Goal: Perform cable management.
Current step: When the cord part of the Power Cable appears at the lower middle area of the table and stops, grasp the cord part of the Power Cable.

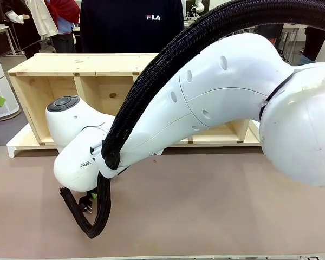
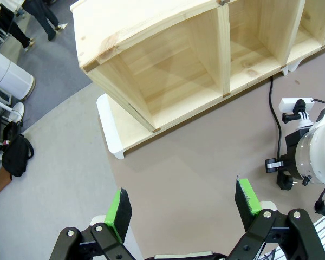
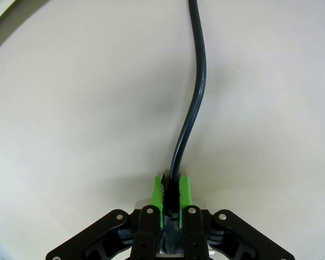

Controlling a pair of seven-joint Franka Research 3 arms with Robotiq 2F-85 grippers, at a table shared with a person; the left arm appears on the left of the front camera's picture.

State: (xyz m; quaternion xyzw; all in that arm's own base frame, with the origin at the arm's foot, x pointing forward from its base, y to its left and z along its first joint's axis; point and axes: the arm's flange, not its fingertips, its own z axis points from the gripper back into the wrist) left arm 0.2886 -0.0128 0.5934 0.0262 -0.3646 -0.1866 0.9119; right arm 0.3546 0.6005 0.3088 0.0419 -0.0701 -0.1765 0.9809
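Observation:
The cable [image 3: 197, 81] is a thin black cord lying on the beige table. It runs from the top of the right wrist view down in a gentle curve into my right gripper [image 3: 171, 194], whose green pads are shut on it. In the front view the right gripper [image 1: 88, 205] sits low on the table at the left, mostly hidden under its own arm and braided hose. In the left wrist view the cable [image 2: 271, 102] runs past the white wrist camera on the right arm. High above the table, my left gripper [image 2: 184, 205] is open and holds nothing.
A light wooden shelf unit [image 1: 97, 65] lies along the far side of the table, its compartments facing me. A person in a dark sweater [image 1: 131, 24] stands behind it. The right arm [image 1: 216, 103] and its thick braided hose [image 1: 146, 97] span the middle.

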